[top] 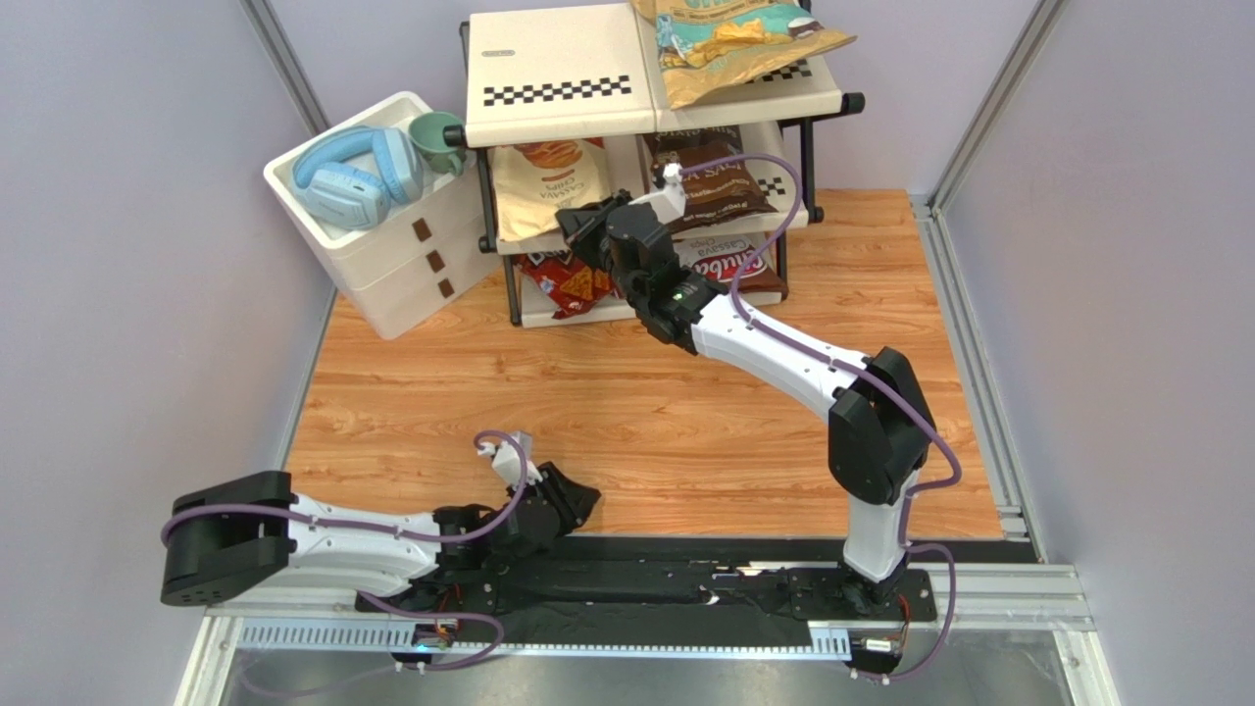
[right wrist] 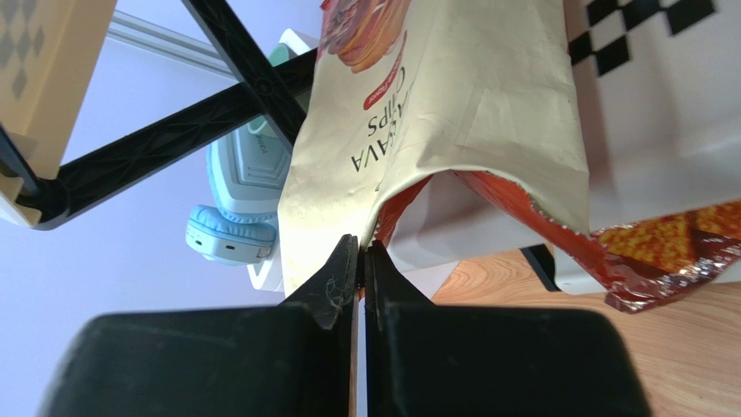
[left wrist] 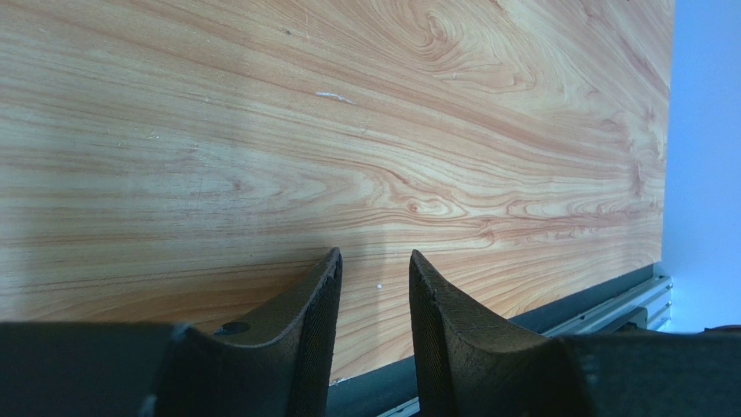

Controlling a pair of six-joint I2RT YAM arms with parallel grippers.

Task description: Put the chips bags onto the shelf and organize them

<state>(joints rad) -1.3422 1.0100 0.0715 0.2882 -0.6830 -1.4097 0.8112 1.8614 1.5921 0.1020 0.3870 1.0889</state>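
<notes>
1. Top view: right gripper (top: 582, 228) has its jaws closed. Its arm reaches to the shelf (top: 560, 74), tips at the front of the mid tier by the cassava chips bag (top: 548, 184). Prob. there to tidy that bag, b/c it hangs over the tier's front lip.
   - left gripper (top: 575, 500) lies low near its own base, well apart from the shelf; parked out of the way, I'd say.
   - Tan-and-teal bag (top: 729, 37) is on the top tier, right half, overhanging the front.
   - Sea Salt bag (top: 722, 177) is on the mid tier, right, beside the cassava one.
   - Doritos bag (top: 567, 280) & Chuba bag (top: 729, 265) are on the bottom tier.
   - So all five are on the shelf; what's left looks like straightening.
   - White drawer box (top: 391, 272) w/ blue headphones (top: 354, 169) on top stands just left of the shelf.
2. Left wrist: left gripper (left wrist: 374, 261) has its fingers part-way apart w/ nothing btwn them. Mostly the wood tabletop (left wrist: 348, 130) shows beyond. Idle.
3. Right wrist: right gripper (right wrist: 361, 248) has its fingers pressed together, no gap. The cassava bag's lower edge comes right down to the tips. Can't tell if the film is nipped or only touched. The Doritos bag shows crumpled to the right, lower down.
</notes>
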